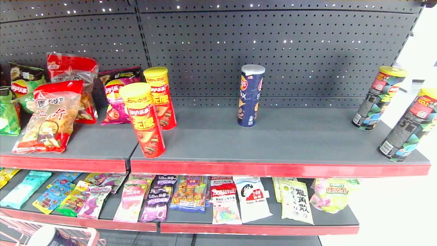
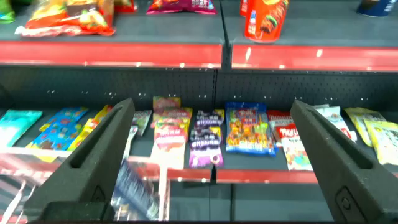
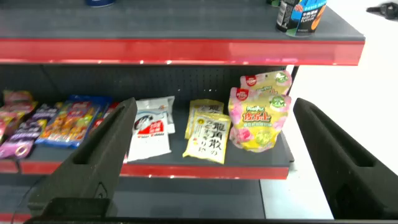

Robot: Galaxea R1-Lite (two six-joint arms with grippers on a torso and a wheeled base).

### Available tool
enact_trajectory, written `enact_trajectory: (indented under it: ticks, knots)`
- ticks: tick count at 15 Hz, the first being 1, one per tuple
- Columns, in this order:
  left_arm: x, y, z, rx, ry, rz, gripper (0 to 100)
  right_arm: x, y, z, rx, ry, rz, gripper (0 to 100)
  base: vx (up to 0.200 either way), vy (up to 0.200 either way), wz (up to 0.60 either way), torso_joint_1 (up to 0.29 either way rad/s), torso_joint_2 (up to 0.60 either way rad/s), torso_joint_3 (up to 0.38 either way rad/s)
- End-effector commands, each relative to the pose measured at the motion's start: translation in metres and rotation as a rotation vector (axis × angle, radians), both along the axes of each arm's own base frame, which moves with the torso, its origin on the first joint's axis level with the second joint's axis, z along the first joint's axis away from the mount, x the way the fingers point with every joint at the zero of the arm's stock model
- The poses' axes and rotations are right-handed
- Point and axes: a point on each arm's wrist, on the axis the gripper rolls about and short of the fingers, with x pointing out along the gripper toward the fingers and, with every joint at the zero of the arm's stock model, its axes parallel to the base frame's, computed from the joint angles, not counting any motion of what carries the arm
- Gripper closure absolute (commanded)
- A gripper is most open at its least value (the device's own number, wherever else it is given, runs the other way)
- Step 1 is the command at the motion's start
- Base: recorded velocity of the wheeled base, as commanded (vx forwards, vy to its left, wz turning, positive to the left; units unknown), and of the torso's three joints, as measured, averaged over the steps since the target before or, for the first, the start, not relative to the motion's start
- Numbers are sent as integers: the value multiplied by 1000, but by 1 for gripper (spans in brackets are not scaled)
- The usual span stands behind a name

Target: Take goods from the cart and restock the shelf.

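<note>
The upper shelf (image 1: 273, 143) carries two red canisters (image 1: 145, 119) on the left, a blue canister (image 1: 251, 95) in the middle and two dark canisters (image 1: 378, 98) at the right end. The red wire cart (image 1: 87, 234) pokes in at the bottom left, with a white-lidded can (image 1: 46, 235) inside. My left gripper (image 2: 211, 168) is open and holds nothing; it hangs in front of the lower shelf, above the cart rim (image 2: 37, 165). My right gripper (image 3: 217, 168) is also open with nothing between its fingers, and faces the lower shelf's right end.
Chip bags (image 1: 51, 116) crowd the upper shelf's left end. Candy packets (image 1: 191, 194) lie in a row on the lower shelf (image 1: 259, 229), with a yellow-pink bag (image 3: 258, 118) at its right end. Bare shelf board lies between the blue canister and the dark ones.
</note>
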Motion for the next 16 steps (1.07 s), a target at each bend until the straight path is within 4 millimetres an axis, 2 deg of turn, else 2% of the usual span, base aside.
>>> enact_trajectory:
  ticks: [1,7,16]
  knots:
    - [0,0,0,-1,1,-1,0,0,0,0,-1,0,0,0,0,0,0,0,0,0]
    - [0,0,0,-1,1,0,0,0,0,0,-1,0,-1,0,0,0,0,0,0,0]
    - [0,0,0,-1,1,0,0,0,0,0,-3,0,0,0,0,0,600,5,4,2]
